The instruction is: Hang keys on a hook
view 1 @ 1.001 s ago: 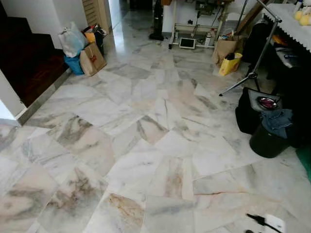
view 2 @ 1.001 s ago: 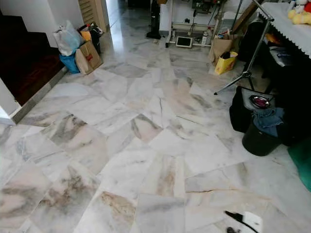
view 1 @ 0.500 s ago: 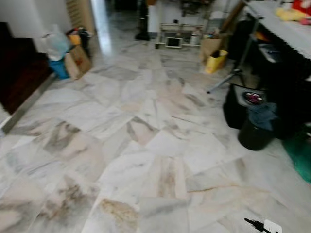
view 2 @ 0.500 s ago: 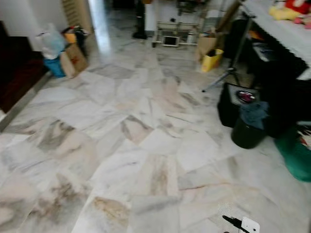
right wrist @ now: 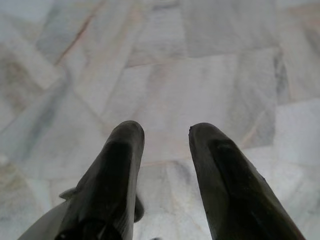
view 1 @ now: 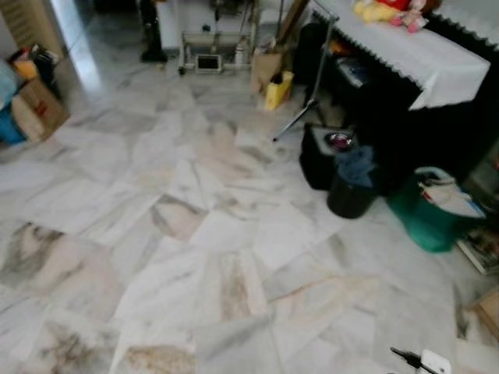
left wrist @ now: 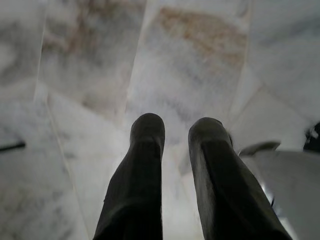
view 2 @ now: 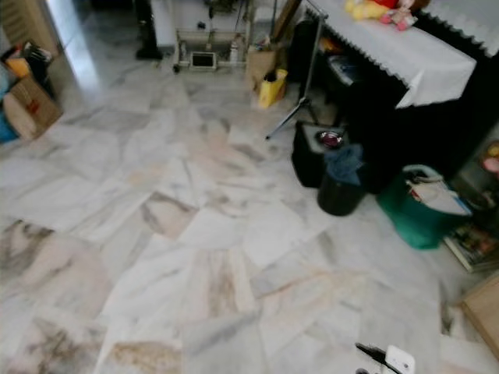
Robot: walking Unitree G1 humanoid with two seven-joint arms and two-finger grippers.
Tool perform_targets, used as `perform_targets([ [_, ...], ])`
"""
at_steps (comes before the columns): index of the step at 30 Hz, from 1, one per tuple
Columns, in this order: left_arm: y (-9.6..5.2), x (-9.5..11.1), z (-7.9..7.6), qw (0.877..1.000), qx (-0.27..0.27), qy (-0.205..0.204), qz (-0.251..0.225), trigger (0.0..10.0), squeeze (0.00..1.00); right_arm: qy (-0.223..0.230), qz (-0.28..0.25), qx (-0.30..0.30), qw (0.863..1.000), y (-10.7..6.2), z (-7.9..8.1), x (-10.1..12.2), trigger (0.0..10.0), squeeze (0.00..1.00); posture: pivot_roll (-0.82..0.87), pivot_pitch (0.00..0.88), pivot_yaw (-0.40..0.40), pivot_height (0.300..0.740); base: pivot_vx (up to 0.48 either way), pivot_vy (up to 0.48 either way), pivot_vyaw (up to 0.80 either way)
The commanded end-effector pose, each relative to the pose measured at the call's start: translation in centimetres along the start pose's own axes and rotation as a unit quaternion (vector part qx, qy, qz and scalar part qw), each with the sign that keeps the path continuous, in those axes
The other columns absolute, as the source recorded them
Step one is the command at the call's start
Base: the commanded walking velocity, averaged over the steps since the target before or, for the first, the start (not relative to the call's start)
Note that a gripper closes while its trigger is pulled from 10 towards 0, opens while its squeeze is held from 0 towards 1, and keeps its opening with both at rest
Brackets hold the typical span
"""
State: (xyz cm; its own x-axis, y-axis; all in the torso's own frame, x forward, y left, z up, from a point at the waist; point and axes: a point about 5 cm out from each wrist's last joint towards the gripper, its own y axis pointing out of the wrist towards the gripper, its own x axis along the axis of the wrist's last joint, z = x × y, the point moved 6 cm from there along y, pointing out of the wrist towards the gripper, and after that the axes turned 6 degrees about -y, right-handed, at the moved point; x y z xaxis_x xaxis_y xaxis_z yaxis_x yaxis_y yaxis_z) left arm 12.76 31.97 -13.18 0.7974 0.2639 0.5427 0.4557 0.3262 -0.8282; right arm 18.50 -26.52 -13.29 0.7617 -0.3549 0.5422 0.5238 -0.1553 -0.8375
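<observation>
Keys and hook can't be made out anywhere in these frames, so handling is a guess: light, hard, jangly, slippery metal, best pinched at the ring or fob. Left gripper (left wrist: 176,131) and right gripper (right wrist: 165,135) both point down at the marble floor (view 1: 195,234), fingers apart with nothing between them. Cloth-covered table (view 1: 421,54) sits upper right, black bin (view 1: 348,196) and green basket (view 1: 429,222) right of centre, cardboard box (view 1: 35,113) at upper left.
</observation>
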Motion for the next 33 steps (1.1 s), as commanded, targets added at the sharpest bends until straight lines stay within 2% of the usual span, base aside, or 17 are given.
perform_targets([
  [1, -0.1, -0.8, -0.3, 1.000, -0.001, -0.008, 0.012, 10.0, 0.00, 0.006, -0.001, -0.014, 1.000, -0.2, -0.9, -0.2, 10.0, 0.00, 0.02, 0.000, -0.038, 0.740, 0.000, 0.000, -0.76],
  [16, 0.0, -0.7, -0.4, 1.000, -0.001, -0.007, 0.015, 10.0, 0.00, 0.010, -0.018, -0.011, 1.000, 0.0, -0.2, 0.8, 10.0, 0.00, 0.02, 0.000, -0.035, 0.740, 0.000, 0.000, -0.77],
  [24, -0.1, -0.9, 0.0, 1.000, -0.002, 0.011, 0.023, 10.0, 0.00, 0.019, -0.019, -0.010, 1.000, 0.2, 0.9, 0.2, 10.0, 0.00, 0.00, 0.000, 0.022, 0.740, 0.000, 0.000, -0.77],
  [26, -0.1, -1.0, 0.1, 1.000, -0.002, 0.013, 0.025, 10.0, 0.00, 0.007, -0.018, -0.018, 1.000, 0.2, 1.1, 0.2, 10.0, 0.00, 0.00, 0.000, 0.031, 0.740, 0.000, 0.000, -0.77],
  [28, -0.2, -1.4, 0.3, 0.999, 0.001, 0.015, 0.031, 10.0, 0.00, -0.057, -0.026, 0.016, 0.998, 0.4, 3.8, 0.2, 10.0, 0.00, 0.00, 0.000, 0.041, 0.740, 0.000, 0.000, -0.77],
  [29, -0.2, -1.6, 0.3, 0.999, -0.002, 0.023, 0.033, 10.0, 0.00, -0.063, -0.029, 0.026, 0.997, 0.4, 4.6, 0.1, 10.0, 0.00, -0.01, 0.000, 0.047, 0.740, 0.000, 0.000, -0.78],
  [31, -0.2, -1.6, 0.2, 0.999, -0.006, 0.033, 0.034, 10.0, 0.00, -0.054, -0.027, 0.023, 0.998, 0.4, 4.6, -0.1, 10.0, 0.00, -0.01, 0.000, 0.048, 0.740, 0.000, 0.000, -0.78],
  [33, -0.3, -1.7, 0.0, 0.998, -0.017, 0.053, 0.037, 10.0, 0.00, -0.066, -0.022, 0.025, 0.997, 0.4, 4.6, -0.4, 10.0, 0.00, -0.01, 0.000, 0.051, 0.740, 0.000, 0.000, -0.78],
])
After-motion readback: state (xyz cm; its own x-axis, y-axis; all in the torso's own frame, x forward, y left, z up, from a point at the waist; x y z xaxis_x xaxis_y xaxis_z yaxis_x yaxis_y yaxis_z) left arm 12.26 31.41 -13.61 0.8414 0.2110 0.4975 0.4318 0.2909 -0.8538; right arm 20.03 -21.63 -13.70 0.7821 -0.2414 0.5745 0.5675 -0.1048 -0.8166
